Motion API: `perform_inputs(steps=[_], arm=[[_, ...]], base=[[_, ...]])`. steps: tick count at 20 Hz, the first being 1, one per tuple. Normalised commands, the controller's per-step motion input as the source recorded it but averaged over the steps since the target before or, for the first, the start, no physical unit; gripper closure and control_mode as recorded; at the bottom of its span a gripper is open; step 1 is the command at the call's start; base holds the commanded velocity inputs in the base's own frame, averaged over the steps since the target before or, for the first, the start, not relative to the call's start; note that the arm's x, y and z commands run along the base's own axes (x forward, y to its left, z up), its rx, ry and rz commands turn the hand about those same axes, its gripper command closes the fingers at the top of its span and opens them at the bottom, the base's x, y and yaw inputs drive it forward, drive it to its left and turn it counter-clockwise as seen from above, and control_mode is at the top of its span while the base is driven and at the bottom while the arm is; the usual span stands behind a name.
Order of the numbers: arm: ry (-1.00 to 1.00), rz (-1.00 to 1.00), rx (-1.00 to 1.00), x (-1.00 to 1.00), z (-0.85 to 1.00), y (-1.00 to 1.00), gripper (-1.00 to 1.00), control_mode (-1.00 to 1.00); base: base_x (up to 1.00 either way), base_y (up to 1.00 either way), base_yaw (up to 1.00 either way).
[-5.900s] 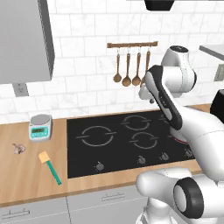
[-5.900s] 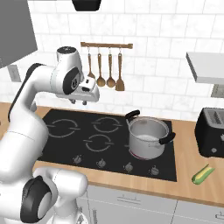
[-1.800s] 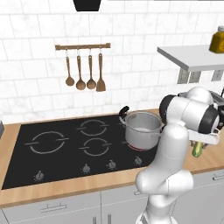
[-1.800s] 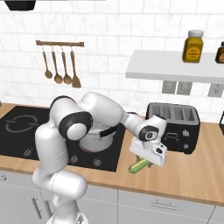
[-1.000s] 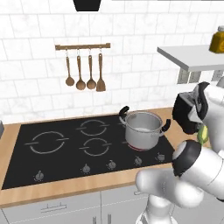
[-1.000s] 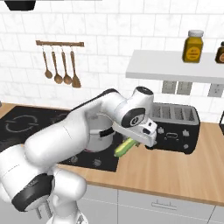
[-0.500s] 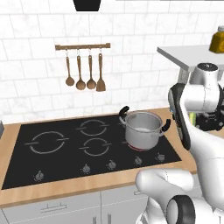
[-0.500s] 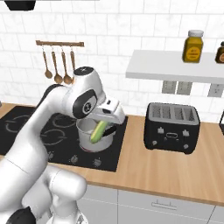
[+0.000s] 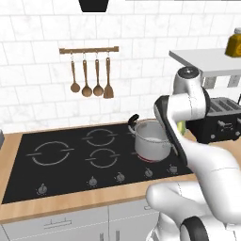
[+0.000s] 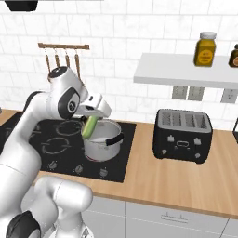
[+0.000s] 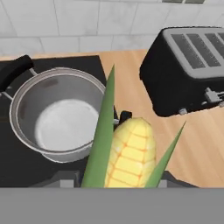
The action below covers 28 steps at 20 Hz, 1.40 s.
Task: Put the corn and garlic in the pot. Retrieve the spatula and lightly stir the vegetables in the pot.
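Gripper of mine clamped on the corn, hanging in front of the pot on the hob, toaster to the right

The white arm rises from its base, bends sharply at the elbow and reaches forward at mid height — its dark-jointed wrist turned so the hand points down and slightly outward. The gripper is closed around the corn, its jaws standing partly apart on the cob — gripped near the upper end, blunt green end hanging below.
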Motion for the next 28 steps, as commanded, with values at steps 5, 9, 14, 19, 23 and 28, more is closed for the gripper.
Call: perform_inputs(steps=[5, 9, 14, 19, 23, 28], arm=[[-0.08, 0.00, 0.00, 0.59, -0.15, 0.44, 1.00, -1.00], [0.00, 0.00, 0.00, 0.57, -0.41, 0.43, 1.00, -1.00], [-0.05, 0.00, -0.03, 0.54, -0.54, 0.07, 1.00, -1.00], [-0.07, 0.00, -0.03, 0.51, -0.52, 0.00, 1.00, -1.00], [-0.02, 0.00, 0.00, 0.47, -0.43, -0.02, 1.00, -1.00], [-0.02, 0.00, 0.00, 0.32, -0.28, -0.19, 1.00, -1.00]], base=[[0.00, 0.00, 0.00], [0.00, 0.00, 0.00], [0.00, 0.00, 0.00], [0.00, 0.00, 0.00], [0.00, 0.00, 0.00], [0.00, 0.00, 0.00]])
